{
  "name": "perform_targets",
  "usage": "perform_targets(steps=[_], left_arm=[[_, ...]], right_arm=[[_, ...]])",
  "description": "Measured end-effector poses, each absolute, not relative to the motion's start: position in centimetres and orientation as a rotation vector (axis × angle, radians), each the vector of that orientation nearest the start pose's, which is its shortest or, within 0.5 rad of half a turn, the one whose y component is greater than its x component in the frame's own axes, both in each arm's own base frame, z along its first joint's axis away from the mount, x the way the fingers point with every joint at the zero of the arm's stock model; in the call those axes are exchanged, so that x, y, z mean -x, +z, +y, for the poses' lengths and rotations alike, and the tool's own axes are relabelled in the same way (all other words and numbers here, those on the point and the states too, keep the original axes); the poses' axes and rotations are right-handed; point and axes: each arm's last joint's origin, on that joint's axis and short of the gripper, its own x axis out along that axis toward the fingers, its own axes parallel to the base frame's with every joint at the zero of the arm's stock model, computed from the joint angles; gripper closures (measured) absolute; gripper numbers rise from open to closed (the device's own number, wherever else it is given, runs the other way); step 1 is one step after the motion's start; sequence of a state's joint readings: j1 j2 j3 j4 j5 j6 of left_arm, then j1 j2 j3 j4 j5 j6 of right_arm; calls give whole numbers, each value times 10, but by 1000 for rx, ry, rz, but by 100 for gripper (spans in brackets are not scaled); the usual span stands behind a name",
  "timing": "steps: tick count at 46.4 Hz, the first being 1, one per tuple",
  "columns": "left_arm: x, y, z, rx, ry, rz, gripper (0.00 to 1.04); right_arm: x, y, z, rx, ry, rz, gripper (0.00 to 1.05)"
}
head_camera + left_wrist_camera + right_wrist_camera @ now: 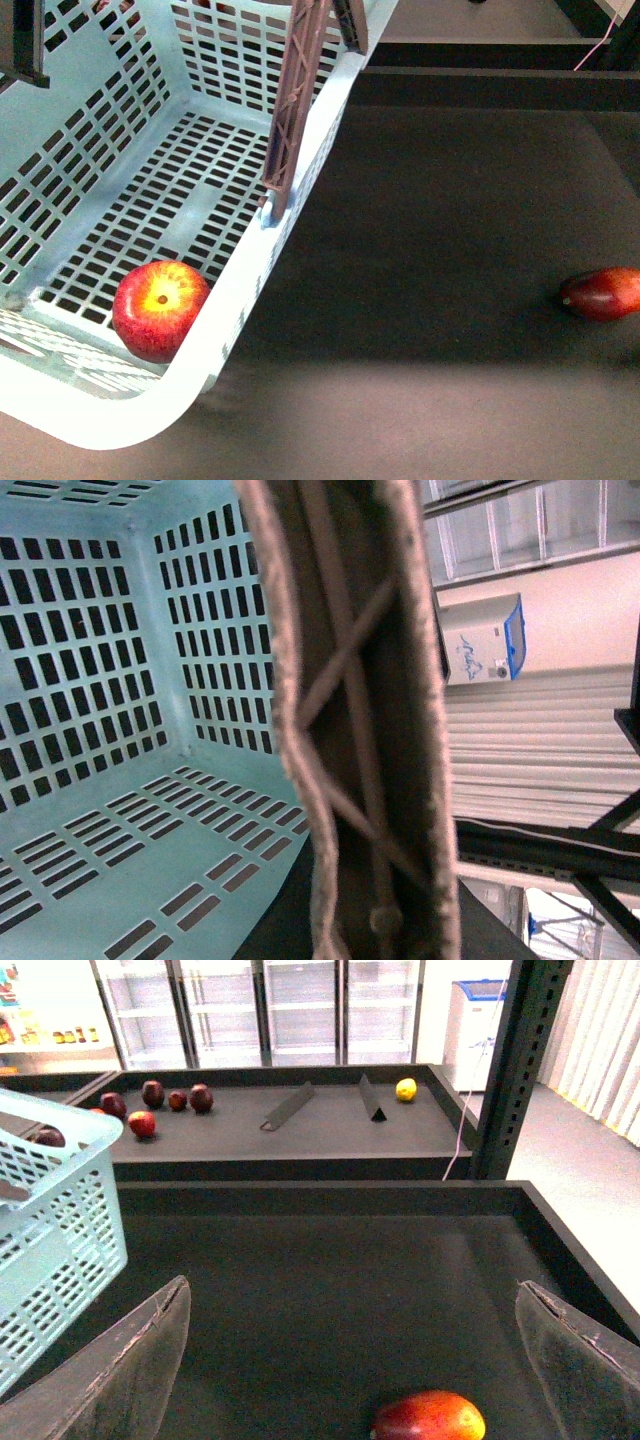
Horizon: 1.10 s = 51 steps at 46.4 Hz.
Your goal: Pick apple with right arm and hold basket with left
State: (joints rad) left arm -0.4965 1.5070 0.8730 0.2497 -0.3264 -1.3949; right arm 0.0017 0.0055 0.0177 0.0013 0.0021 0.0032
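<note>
Dark matte shelf top fills the right half of the front view. Basket (pixel 300 190) takes the left side, tilted, near corner at lower left. Apple (pixel 160 308) lies inside on the slotted floor, lower left, against the near wall. Handle (pixel 295 110) stands upright from the rim at ctr-top. Long dark red fruit (pixel 603 293) sits alone at the right edge, well apart from the basket.

Left wrist view: handle (pixel 360 720) runs top to bottom thru ctr, very close and blurred, blocking much; basket wall (pixel 90 660) at left, pale curtain in bg at right. Left gripper fingers show at the bottom, closed on the handle.

Right wrist view: right gripper (pixel 350 1365) spread wide, nothing btwn the fingers (pixel 120 1370). Red fruit (pixel 430 1418) at bottom ctr, basket (pixel 50 1240) at left edge. Farther shelf has small red fruits (pixel 142 1123) and a yellow one (pixel 406 1089); black post (pixel 520 1060) upper right, fridges behind.
</note>
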Motion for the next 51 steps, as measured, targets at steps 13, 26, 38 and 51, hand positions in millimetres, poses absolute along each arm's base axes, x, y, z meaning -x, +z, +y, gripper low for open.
perform_targets(steps=[13, 26, 38, 51], left_arm=[[-318, 206, -112, 1288, 269, 369, 98], [-350, 178, -98, 1359, 421, 360, 98], [-353, 156, -82, 1363, 467, 399, 98], [-342, 138, -67, 1339, 513, 421, 98]], right_arm=[[-97, 169, 0, -3, -1, -14, 9], [-97, 169, 0, -3, 0, -14, 9], [-97, 169, 0, -3, -1, -14, 9], [-97, 169, 0, -3, 0, -14, 9]])
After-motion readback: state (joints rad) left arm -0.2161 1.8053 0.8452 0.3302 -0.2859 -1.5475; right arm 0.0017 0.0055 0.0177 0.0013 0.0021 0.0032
